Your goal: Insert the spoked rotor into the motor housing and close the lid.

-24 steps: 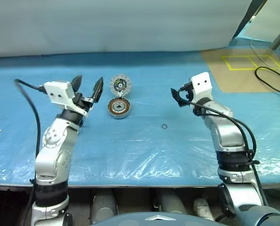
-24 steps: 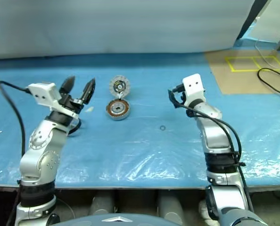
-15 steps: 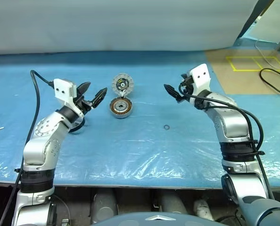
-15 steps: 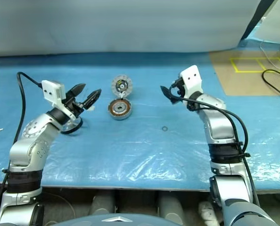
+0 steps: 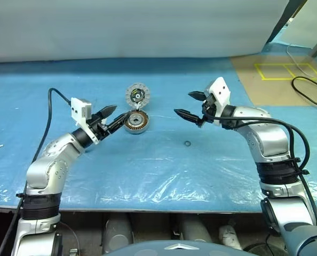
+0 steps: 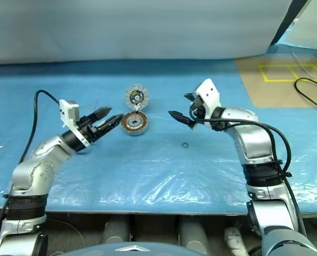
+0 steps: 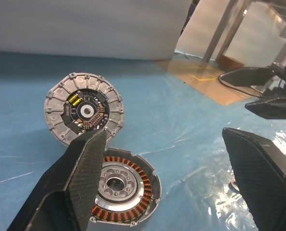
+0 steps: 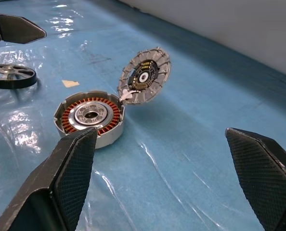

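Right wrist view shows me the spoked rotor (image 8: 10,76): thin, stiff, probably light (grip its rim); both jaws wide open, empty.

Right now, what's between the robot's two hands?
The motor housing with its lid standing open lies between the left hand and right hand, nearer the left, in the left eye view.

— What's the table like?
— Covered in a blue sheet (image 5: 148,170) with glossy clear film over it.
— And behind it?
— A pale screen (image 5: 137,26). Far right, brown board (image 5: 265,85) with yellow tape (image 5: 278,70) and a black cable (image 5: 308,88).
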